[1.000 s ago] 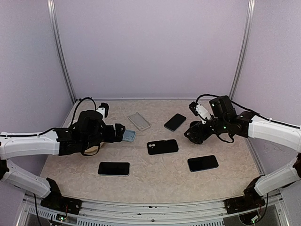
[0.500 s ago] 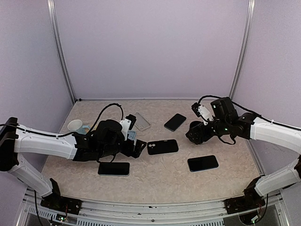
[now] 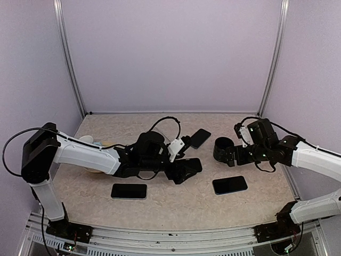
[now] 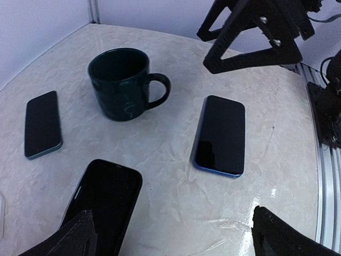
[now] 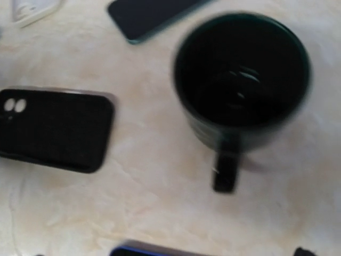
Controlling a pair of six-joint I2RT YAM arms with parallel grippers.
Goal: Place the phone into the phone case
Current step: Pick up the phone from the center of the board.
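Lower left of centre: phone (image 3: pixel 129 191) lying flat, untouched.
Centre: left gripper (image 3: pixel 180 172) swung in from left of centre within last second. Jaws wide apart, empty, hovering over black case (image 3: pixel 193 164).
Right of centre: right gripper (image 3: pixel 234 155) drawn back slightly beside mug (image 3: pixel 221 150). Jaws apart, empty.
Reading: case approached first, no phone seated yet.

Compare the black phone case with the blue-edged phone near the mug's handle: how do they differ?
The black phone case looks matte, with two pale spots at one corner; the blue-edged phone shows a glossy dark screen. The case lies partly between the open jaws of the left gripper; the phone lies outside them. Both lie flat on the table, dark and rectangular.
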